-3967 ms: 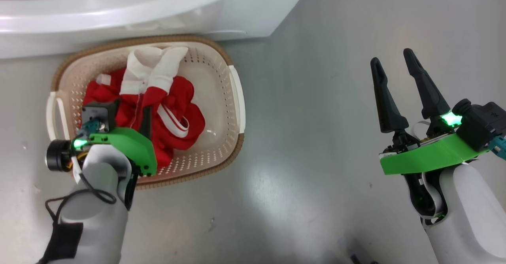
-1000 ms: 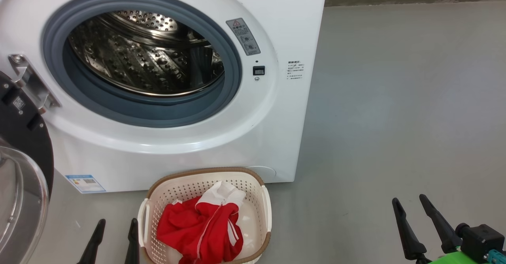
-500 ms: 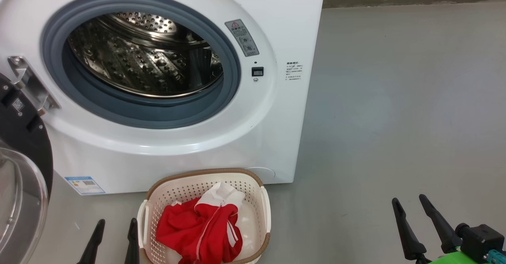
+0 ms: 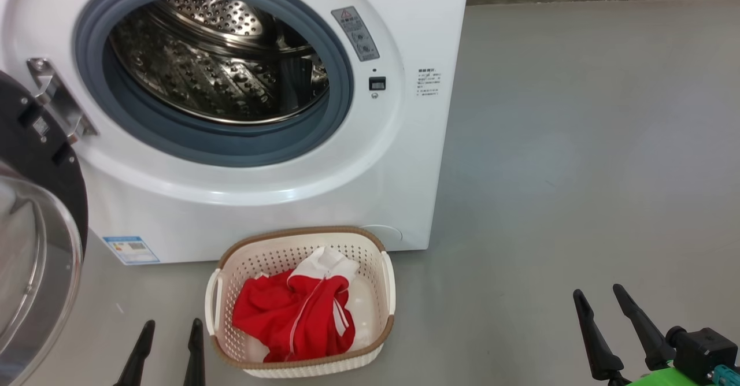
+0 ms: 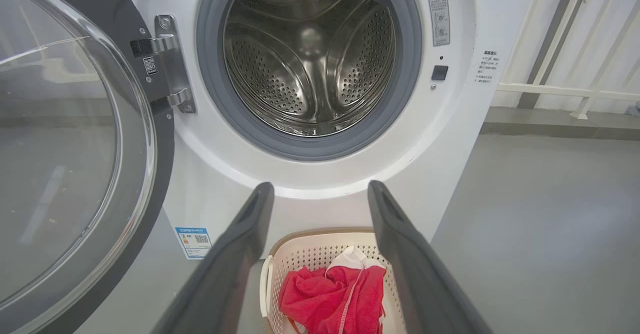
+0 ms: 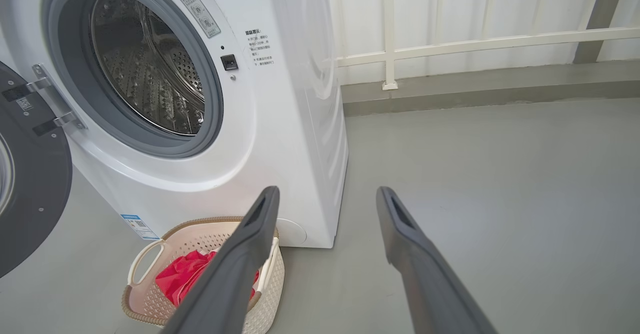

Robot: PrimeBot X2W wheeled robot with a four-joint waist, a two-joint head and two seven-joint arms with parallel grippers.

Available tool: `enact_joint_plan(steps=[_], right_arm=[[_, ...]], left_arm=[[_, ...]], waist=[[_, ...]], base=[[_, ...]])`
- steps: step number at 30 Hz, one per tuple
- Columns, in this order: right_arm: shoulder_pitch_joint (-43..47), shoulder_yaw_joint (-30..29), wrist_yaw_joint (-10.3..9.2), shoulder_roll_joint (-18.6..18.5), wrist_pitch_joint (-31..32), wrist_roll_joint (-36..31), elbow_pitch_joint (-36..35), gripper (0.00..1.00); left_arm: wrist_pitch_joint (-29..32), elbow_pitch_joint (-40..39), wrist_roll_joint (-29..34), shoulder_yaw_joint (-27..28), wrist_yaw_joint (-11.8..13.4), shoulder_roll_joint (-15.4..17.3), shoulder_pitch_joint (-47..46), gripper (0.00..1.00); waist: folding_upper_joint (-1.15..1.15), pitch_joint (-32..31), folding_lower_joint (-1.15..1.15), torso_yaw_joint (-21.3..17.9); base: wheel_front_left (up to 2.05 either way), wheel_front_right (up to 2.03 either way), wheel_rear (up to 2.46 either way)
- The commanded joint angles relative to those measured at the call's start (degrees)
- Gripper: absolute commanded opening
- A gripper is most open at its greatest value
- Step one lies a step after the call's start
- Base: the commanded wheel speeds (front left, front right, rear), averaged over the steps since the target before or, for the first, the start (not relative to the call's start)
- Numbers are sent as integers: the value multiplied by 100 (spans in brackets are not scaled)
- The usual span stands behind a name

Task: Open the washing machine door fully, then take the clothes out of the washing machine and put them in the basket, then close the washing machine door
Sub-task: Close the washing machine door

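The white washing machine (image 4: 399, 160) stands with its steel drum (image 4: 214, 56) bare of fabric. Its black-rimmed glass door (image 4: 34, 247) hangs swung wide at the left. On the floor before the machine sits the cream basket (image 4: 388, 285) holding the red and white clothes (image 4: 295, 314). My left gripper (image 4: 169, 328) is open at the lower left, just left of the basket, with nothing between its fingers. My right gripper (image 4: 598, 296) is open and empty at the lower right, well away from the basket. In the left wrist view, the door (image 5: 145, 139), the drum (image 5: 310, 54) and the clothes (image 5: 330, 299) show.
Grey floor (image 4: 578, 172) spreads to the right of the machine. A white railing (image 6: 450, 44) and wall run behind it. A blue label (image 4: 131, 249) sticks near the machine's base.
Four seconds ago my left gripper was down in the basket at the clothes; now it is out and empty. Over the last second the camera shifted slightly; both grippers stayed open.
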Motion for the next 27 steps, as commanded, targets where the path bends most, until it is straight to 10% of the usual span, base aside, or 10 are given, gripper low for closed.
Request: enact_joint_plan(steps=[1,27], right_arm=[[-84,120,36,-129,-37,-2,-152,100],[-99,197,36,-145,-37,12,-164,100]], left_arm=[[-29,-172,-79,149,28,54,-113,100],[-29,-213,-249,65,80,54,-102,100]], waist=[[0,-5,0,7],[0,-26,0,131]], base=[[-118,118,0],[-17,17,0]])
